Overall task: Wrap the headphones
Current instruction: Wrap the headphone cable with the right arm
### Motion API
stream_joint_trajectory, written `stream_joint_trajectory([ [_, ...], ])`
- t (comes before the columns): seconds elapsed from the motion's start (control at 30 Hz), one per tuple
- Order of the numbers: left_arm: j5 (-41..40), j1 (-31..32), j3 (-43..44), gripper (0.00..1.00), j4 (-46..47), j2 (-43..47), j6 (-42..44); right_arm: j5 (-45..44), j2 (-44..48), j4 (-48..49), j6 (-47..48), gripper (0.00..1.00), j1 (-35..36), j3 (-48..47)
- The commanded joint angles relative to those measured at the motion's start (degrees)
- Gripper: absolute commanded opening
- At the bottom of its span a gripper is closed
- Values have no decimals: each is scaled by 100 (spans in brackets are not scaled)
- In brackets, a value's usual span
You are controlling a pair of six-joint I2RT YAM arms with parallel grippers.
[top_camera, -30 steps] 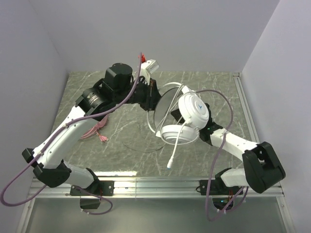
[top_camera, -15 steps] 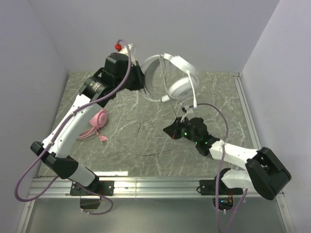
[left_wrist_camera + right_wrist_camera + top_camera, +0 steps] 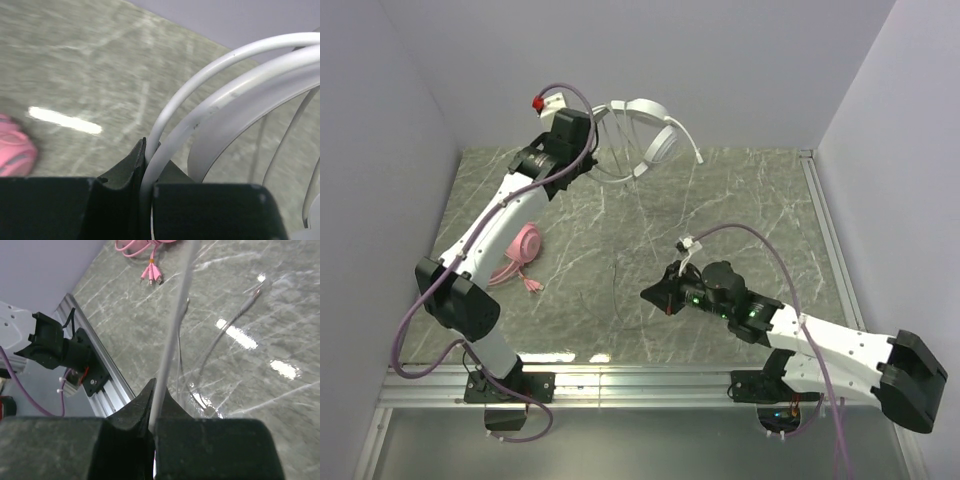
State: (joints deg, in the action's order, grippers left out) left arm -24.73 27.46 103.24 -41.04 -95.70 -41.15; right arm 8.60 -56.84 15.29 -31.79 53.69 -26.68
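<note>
left jaws: clenched on white headset (image 3: 658,150) band, aloft | right jaws: clenched on pale cable (image 3: 174,325), blurred | pink headset (image 3: 525,243): on bench (image 3: 760,200), half-hidden by left arm (image 3: 490,225)

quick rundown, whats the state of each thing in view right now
white headphones: held up above the table by the headband
pale cable: stretched straight, pinched at the right gripper
pink headphones: lying on the table, ungripped
left gripper: shut on the white headphones
right gripper: shut on the pale cable
</note>
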Motion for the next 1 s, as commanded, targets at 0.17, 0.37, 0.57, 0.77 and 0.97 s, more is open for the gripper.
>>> stream_joint_trajectory([
  [0.17,-2483,57,-524,0,1018,-124,869,-472,595,-2705,656,0,54,-1383],
  [0.37,-2772,320,-1068,0,1808,-98,2152,-1043,911,-3786,762,0,1,-2068],
  [0.57,-3058,760,-1710,0,2671,-63,3639,-1027,920,-4648,1008,0,-482,-3000],
  [0.77,-2361,901,-2255,0,3030,165,4755,-755,841,-5140,1333,0,-1448,-3668],
  [0.97,-2019,1129,-2511,0,2971,368,5485,-1008,499,-5440,1562,0,-1906,-4020],
])
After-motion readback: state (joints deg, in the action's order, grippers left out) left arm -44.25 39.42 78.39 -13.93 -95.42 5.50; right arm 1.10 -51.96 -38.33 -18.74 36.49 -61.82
